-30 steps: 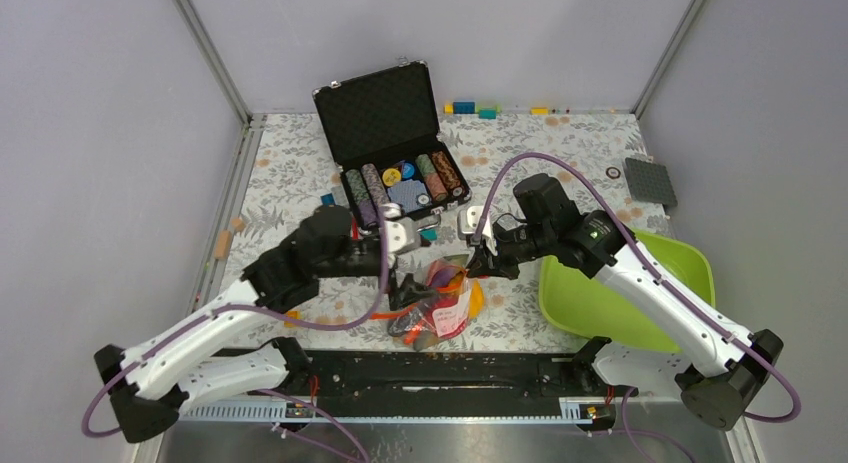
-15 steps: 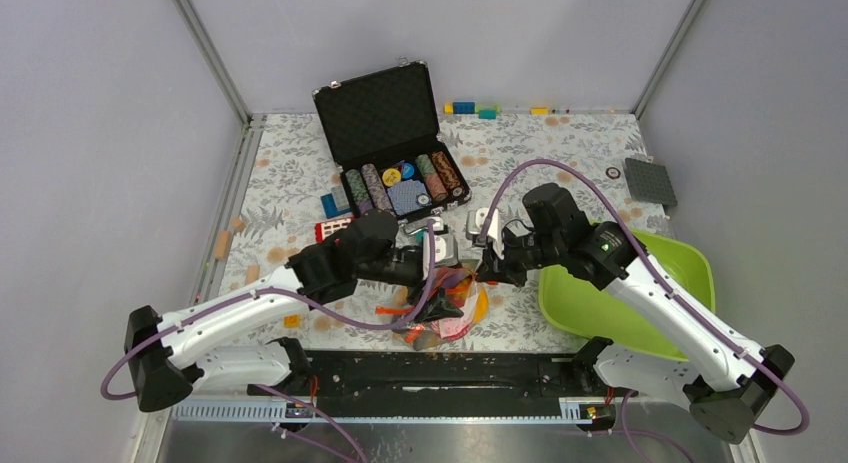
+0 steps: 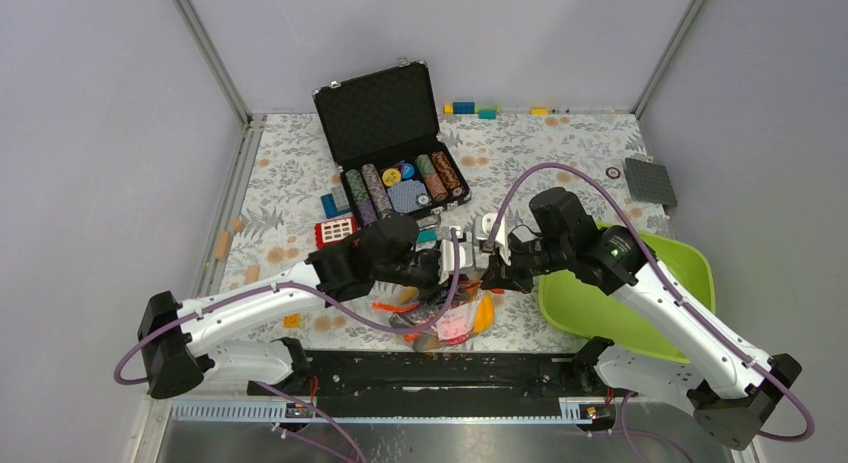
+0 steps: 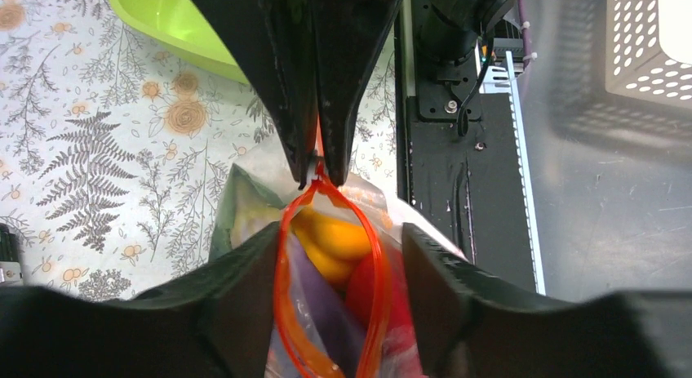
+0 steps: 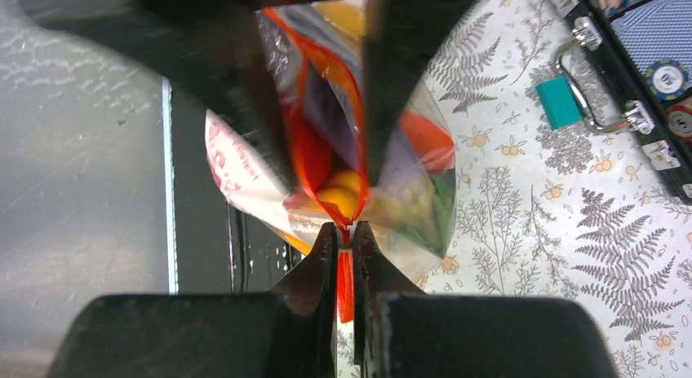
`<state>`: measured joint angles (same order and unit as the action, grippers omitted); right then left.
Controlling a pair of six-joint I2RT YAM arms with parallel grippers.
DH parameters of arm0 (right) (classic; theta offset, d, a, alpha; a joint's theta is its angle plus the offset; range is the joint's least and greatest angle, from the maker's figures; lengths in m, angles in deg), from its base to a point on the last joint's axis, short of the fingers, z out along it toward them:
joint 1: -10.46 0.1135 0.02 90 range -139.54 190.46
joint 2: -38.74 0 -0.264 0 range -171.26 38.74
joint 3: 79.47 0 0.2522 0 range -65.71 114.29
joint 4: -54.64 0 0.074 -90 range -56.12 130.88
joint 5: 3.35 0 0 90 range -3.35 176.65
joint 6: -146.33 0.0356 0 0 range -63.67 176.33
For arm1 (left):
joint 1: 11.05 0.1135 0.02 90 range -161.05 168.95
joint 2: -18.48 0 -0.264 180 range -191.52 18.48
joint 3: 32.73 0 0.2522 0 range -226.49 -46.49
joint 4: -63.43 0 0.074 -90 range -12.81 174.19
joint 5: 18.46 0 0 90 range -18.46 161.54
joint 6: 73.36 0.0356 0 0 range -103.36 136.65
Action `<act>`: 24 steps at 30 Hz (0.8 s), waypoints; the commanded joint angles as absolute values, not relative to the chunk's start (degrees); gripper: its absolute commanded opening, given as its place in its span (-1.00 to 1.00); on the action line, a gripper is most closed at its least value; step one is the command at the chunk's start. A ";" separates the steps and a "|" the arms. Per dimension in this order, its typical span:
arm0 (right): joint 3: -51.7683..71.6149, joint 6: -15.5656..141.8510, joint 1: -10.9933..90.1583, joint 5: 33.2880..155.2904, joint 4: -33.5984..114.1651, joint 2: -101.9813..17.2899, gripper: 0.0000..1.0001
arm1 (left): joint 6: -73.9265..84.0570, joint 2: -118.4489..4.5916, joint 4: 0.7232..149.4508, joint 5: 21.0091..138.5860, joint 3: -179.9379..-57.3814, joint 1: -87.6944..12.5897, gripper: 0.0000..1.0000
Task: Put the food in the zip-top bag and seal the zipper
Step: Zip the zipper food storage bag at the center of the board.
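Food (image 5: pixel 339 192) sits in the bag (image 5: pixel 241 178); the zipper (image 4: pixel 280 264) gapes, right claw (image 5: pixel 344 228) pinching its end, left claw (image 4: pixel 341 235) parted astride it.

Red print on the zip-top bag (image 5: pixel 231 172) is too blurred to read; a blue poker chip reads "50".

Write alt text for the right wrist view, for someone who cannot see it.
The right gripper pinches one end of the orange-red zipper strip on a clear plastic zip-top bag, whose mouth gapes open over yellow, red and purple toy foods. The left gripper straddles that mouth from the far side, above a fern-patterned tablecloth.
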<state>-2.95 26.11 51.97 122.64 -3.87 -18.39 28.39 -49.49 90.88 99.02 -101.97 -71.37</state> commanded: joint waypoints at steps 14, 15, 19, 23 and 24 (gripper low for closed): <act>-1.68 21.87 52.54 101.40 -12.14 -18.03 -1.00 | 24.57 -44.02 90.94 87.10 -99.15 -71.63 -1.00; -2.09 21.94 52.48 98.23 -13.03 -18.44 -1.00 | 23.86 -43.03 90.41 85.06 -97.89 -71.62 -1.00; -3.69 22.35 52.47 87.60 -15.43 -19.16 -1.00 | 21.95 -37.80 89.74 79.09 -92.58 -71.29 -1.00; -5.49 21.43 52.48 81.63 -15.51 -19.41 -1.00 | 20.03 -32.50 88.78 78.31 -87.06 -69.47 -1.00; -5.89 21.51 52.41 80.00 -15.56 -19.75 -1.00 | 19.61 -31.28 88.87 78.28 -86.20 -69.01 -1.00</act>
